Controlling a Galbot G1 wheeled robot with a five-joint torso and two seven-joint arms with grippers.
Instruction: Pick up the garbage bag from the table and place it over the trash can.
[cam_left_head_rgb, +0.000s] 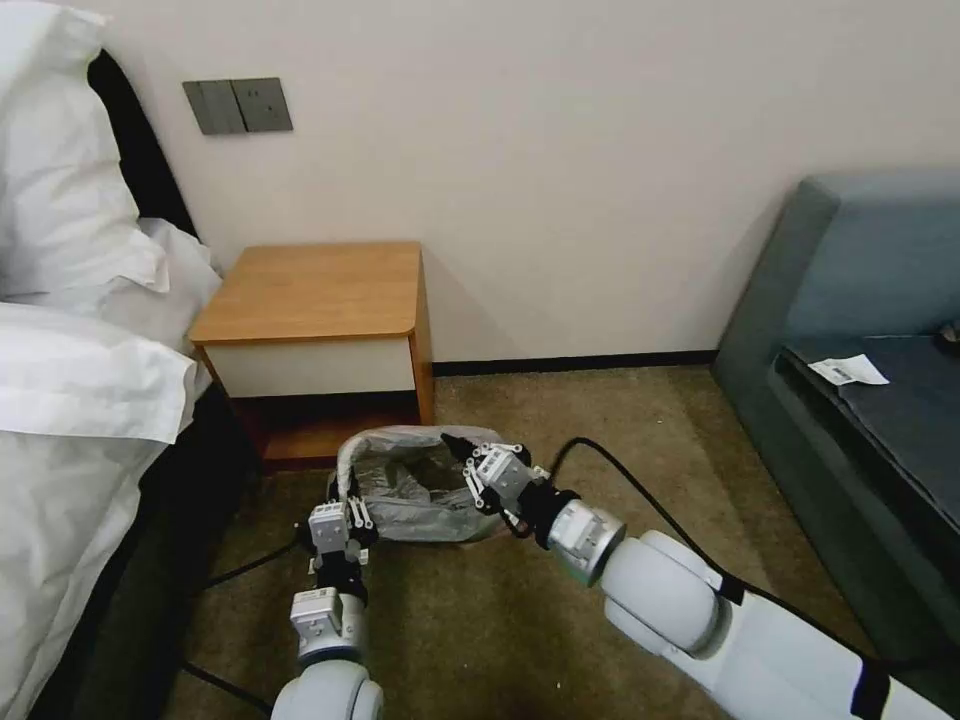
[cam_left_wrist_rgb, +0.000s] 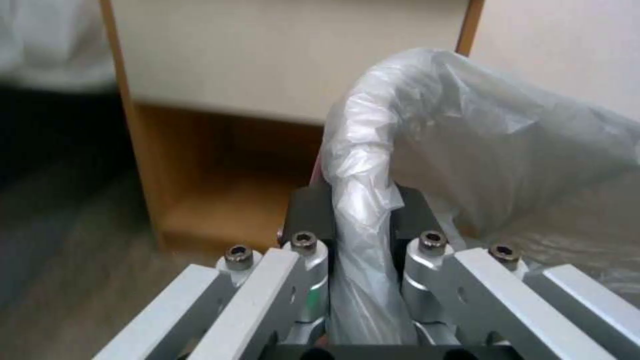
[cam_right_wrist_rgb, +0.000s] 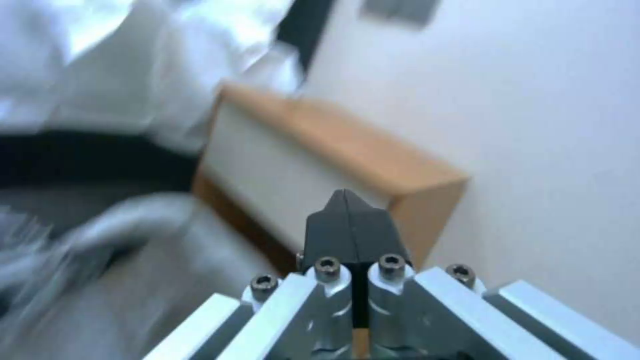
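The silvery-grey garbage bag (cam_left_head_rgb: 420, 490) sits opened on the carpet in front of the table (cam_left_head_rgb: 315, 295), draped over the trash can, whose body is hidden beneath the film. My left gripper (cam_left_head_rgb: 338, 497) is at the bag's near-left edge, shut on the film-covered rim. In the left wrist view the garbage bag (cam_left_wrist_rgb: 467, 135) curves over that rim between the dark fingers (cam_left_wrist_rgb: 310, 210) of my left gripper (cam_left_wrist_rgb: 360, 210). My right gripper (cam_left_head_rgb: 452, 441) hovers over the far-right edge of the bag. In the right wrist view my right gripper (cam_right_wrist_rgb: 345, 210) is shut with nothing in it, pointing toward the table (cam_right_wrist_rgb: 347, 150).
A bed with white linen (cam_left_head_rgb: 80, 380) fills the left side. A grey-blue sofa (cam_left_head_rgb: 860, 300) with a paper slip (cam_left_head_rgb: 848, 370) stands at the right. Black cables (cam_left_head_rgb: 620, 470) trail across the carpet. Open carpet lies between the bag and the sofa.
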